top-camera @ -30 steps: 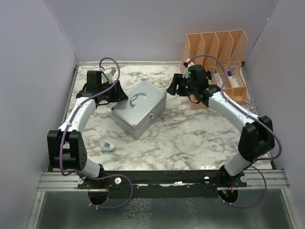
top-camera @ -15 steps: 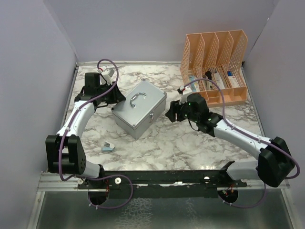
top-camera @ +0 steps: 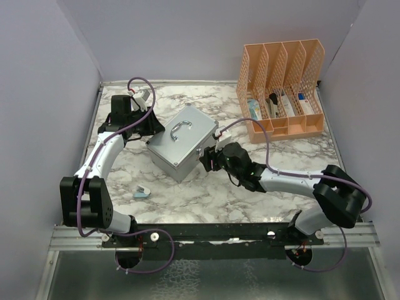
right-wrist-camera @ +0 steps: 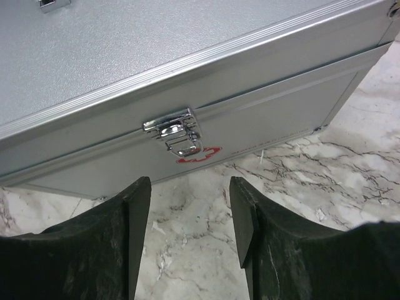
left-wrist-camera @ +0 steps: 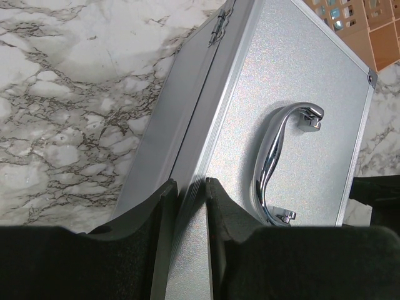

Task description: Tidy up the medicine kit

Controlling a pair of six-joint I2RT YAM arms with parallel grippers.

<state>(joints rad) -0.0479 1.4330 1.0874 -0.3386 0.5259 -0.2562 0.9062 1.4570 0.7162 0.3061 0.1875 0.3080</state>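
The medicine kit (top-camera: 182,142), a grey metal box with its lid down, sits mid-table at an angle, its curved handle (top-camera: 180,129) on top. My left gripper (top-camera: 153,129) reaches in from the back left. In the left wrist view that gripper (left-wrist-camera: 190,185) is shut on the lid's rear edge by the hinge, beside the handle (left-wrist-camera: 278,156). My right gripper (top-camera: 207,159) hovers low at the kit's front. In the right wrist view it (right-wrist-camera: 190,195) stands open just short of the chrome latch (right-wrist-camera: 177,134), with only marble between its fingers.
An orange mesh file organizer (top-camera: 284,87) with several small items stands at the back right. A small pale-blue object (top-camera: 142,193) lies on the marble near the left arm's base. Grey walls close in the left, back and right sides.
My right arm swung from the organizer down and left to the kit's latch side. My left gripper closed onto the lid's rear edge and held there.
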